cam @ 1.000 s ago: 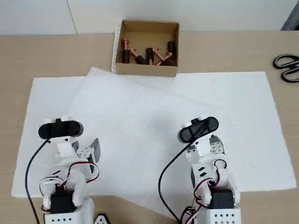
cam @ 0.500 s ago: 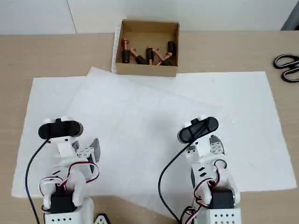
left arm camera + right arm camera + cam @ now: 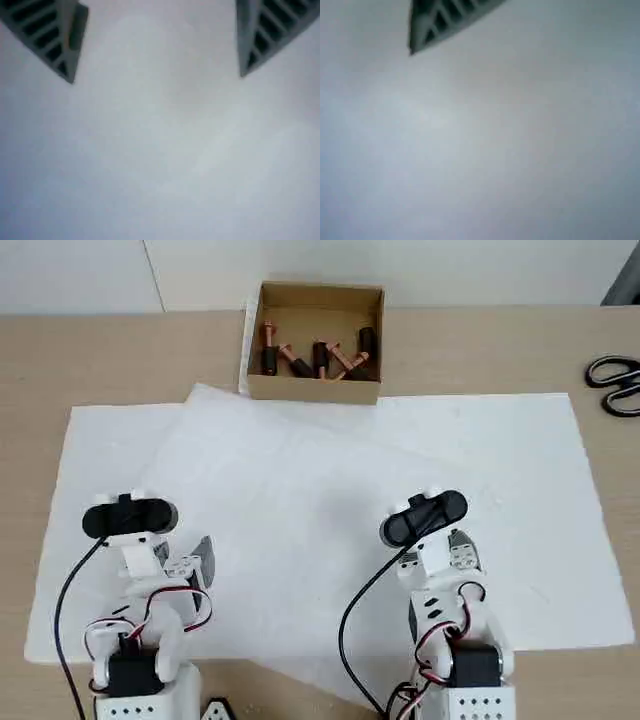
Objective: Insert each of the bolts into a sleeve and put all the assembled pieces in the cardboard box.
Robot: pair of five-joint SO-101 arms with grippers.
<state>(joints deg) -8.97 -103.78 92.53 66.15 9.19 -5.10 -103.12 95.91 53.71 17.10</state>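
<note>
The cardboard box (image 3: 312, 390) stands at the far side of the table. Several copper bolts in black sleeves (image 3: 320, 358) lie inside it. My left gripper (image 3: 190, 562) hangs low over the white paper near the front left, far from the box. Seen from the left wrist, the left gripper (image 3: 156, 77) is open, and bare paper lies between its grey fingertips (image 3: 67, 60). My right gripper (image 3: 455, 552) sits over the paper near the front right, with plain white paper beneath it.
Two overlapping white paper sheets (image 3: 330, 490) cover most of the table between the arms and the box. Black scissors (image 3: 615, 385) lie at the far right edge. Black cables run from both arm bases at the near edge.
</note>
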